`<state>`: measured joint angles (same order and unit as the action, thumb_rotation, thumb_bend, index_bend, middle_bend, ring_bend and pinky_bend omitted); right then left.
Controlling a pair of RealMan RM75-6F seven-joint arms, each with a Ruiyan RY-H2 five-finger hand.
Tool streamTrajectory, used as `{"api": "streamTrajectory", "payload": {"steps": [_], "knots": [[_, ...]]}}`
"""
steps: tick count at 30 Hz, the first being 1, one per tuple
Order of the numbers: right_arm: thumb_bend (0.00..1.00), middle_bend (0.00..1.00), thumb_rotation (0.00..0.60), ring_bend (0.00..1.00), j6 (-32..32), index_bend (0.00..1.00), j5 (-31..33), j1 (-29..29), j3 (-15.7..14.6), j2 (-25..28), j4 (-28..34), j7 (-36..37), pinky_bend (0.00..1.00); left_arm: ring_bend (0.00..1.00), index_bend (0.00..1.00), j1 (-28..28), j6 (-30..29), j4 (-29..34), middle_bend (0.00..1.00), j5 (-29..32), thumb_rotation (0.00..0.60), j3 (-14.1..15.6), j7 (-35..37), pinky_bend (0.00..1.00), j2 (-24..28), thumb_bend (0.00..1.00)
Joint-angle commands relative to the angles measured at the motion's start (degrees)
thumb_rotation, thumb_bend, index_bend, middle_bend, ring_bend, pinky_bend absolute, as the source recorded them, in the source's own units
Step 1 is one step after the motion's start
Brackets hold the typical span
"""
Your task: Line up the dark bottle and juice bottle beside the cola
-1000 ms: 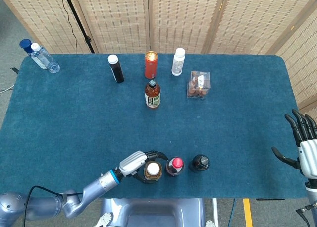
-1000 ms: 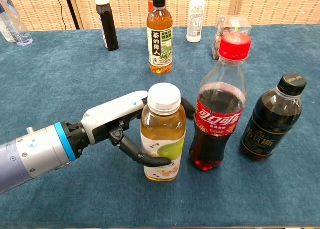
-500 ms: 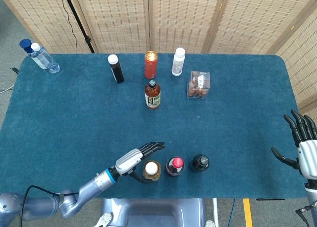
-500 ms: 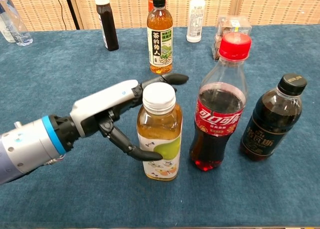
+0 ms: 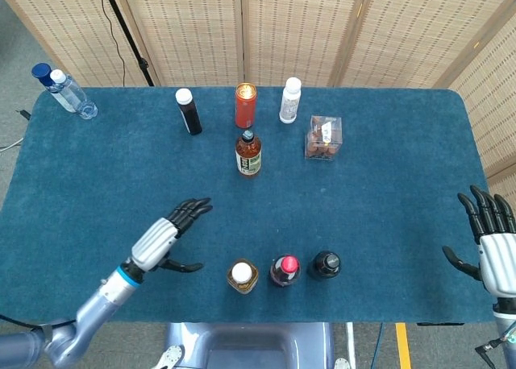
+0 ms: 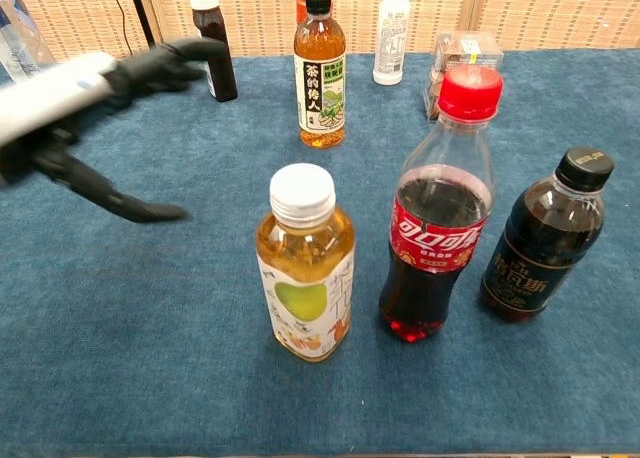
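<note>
Near desk edge, one row of three: juice bottle (image 6: 304,264) left, cola (image 6: 437,205) centre, dark bottle (image 6: 545,235) right. All upright, side by side, small gaps between them.

Left hand (image 5: 167,236) released, fingers spread, grasping nothing; it hovers over the desk (image 5: 387,192) left of the juice bottle, apart from it. In the chest view it is motion-blurred and cut off at the frame's left edge.

Right hand (image 5: 490,234) over the desk's right edge, fingers splayed, empty; partly cut off by the frame.

Far side: tea bottle (image 5: 248,153), red can (image 5: 245,105), black white-capped bottle (image 5: 189,111), white bottle (image 5: 290,100), clear snack box (image 5: 324,138) with contents hard to make out. Two water bottles (image 5: 68,91) at far left corner.
</note>
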<state>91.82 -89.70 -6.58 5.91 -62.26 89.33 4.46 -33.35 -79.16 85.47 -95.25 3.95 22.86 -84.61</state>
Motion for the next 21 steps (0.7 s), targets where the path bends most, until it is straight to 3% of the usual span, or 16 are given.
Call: {"api": "streamTrajectory", "payload": {"steps": [1, 7, 13, 21], "knots": [[0.28, 0.0, 0.6, 0.0, 0.6, 0.0, -0.3, 0.4, -0.1, 0.2, 0.9, -1.3, 0.0, 0.0, 0.0, 5.8, -4.9, 7.3, 0.0, 3.7, 0.6, -0.3, -12.1, 0.0, 9.5, 0.12], [0.26, 0.0, 0.6, 0.0, 0.9, 0.0, -1.7, 1.0, -1.0, 0.7, 2.6, -4.3, 0.0, 0.0, 0.0, 13.6, -10.1, 13.3, 0.0, 9.1, 0.6, 1.3, -21.9, 0.0, 18.2, 0.11], [0.07, 0.0, 0.6, 0.0, 0.0, 0.0, -0.8, 1.5, -1.2, 1.2, 4.8, -7.9, 0.0, 0.0, 0.0, 20.6, -15.7, 13.4, 0.0, 10.8, 0.6, 2.5, -22.4, 0.0, 21.2, 0.11], [0.0, 0.0, 0.6, 0.0, 0.8, 0.0, 0.4, 2.2, -0.4, 1.2, 5.9, -10.0, 0.0, 0.0, 0.0, 27.3, -19.4, 11.1, 0.0, 10.9, 0.6, 3.1, -18.1, 0.0, 22.2, 0.11]]}}
